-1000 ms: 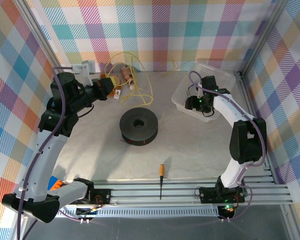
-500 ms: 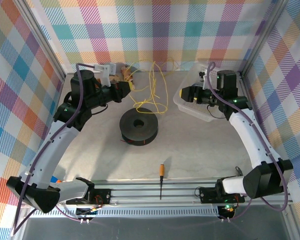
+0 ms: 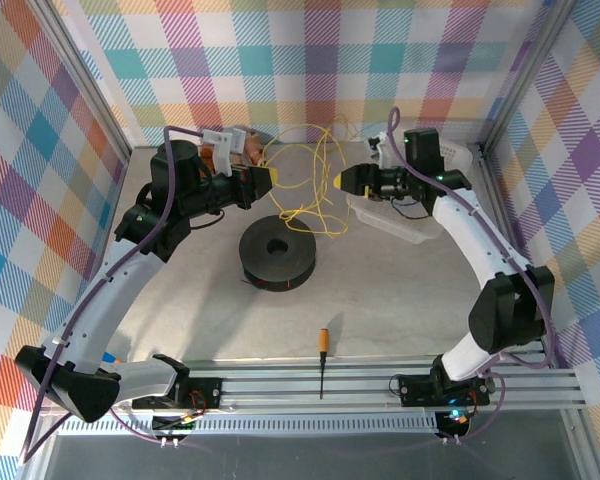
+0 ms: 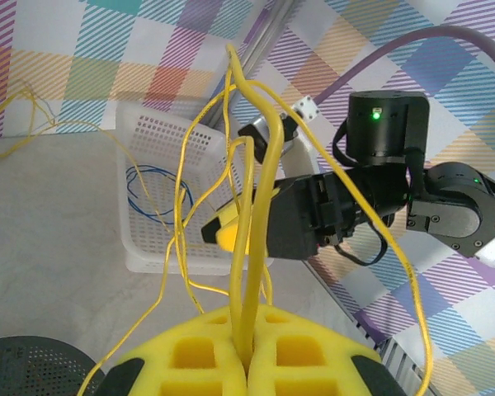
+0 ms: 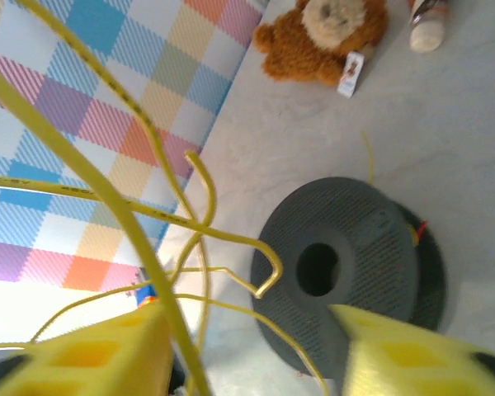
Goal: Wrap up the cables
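— Where are the cables?

— Up off the worktop, strung in loose yellow loops between the two arms near the back wall. The lowest loop hangs down just beside the right edge of the black spool.

— And the left claw?

— Pressed together on them. From its wrist camera the yellow pads meet with several strands rising out of the seam between them, so it is pinching the cables.

— The right claw?

— Spread. It points left toward the other one, out over the near-left corner of the white basket. In its own view the two yellow fingers stand well apart, with one strand running along the left finger and the rest crossing in front. Nothing is clamped between them.

— Anything in the basket?

— The left wrist view shows a thin blue wire curled inside it.

— What else is on the worktop?

— A screwdriver with an orange handle near the front edge, and a brown teddy bear by the back wall.
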{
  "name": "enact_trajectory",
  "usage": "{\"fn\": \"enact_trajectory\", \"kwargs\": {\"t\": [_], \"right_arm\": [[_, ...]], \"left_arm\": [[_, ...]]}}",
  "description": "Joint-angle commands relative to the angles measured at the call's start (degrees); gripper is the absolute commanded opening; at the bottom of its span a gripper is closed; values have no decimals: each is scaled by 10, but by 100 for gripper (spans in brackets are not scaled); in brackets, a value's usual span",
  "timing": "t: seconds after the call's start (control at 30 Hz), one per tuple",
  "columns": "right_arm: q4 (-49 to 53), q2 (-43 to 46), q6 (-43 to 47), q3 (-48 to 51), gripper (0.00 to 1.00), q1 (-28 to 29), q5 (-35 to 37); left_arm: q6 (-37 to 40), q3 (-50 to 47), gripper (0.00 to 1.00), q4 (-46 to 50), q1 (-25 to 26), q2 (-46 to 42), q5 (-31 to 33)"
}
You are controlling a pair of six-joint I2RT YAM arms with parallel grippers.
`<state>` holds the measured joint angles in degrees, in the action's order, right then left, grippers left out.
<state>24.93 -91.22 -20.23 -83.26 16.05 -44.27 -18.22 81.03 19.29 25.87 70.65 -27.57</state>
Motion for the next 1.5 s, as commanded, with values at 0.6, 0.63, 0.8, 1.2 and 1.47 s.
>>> {"fn": "enact_trajectory", "kwargs": {"t": [0.6,0.63,0.8,1.2,1.47], "right_arm": [[71,176,-35,71,0,-155,321],[75,181,-39,73,0,-168,324],[84,203,-54,80,0,-246,327],[83,214,-71,64,0,-321,294],[112,201,-68,77,0,-401,339]], "left_arm": [[61,11,0,84,-3,-49,232],[63,10,0,87,-6,-53,238],[62,9,0,108,-29,-70,289],[41,0,0,97,-69,-69,287],[60,104,0,176,-159,-67,346]]}}
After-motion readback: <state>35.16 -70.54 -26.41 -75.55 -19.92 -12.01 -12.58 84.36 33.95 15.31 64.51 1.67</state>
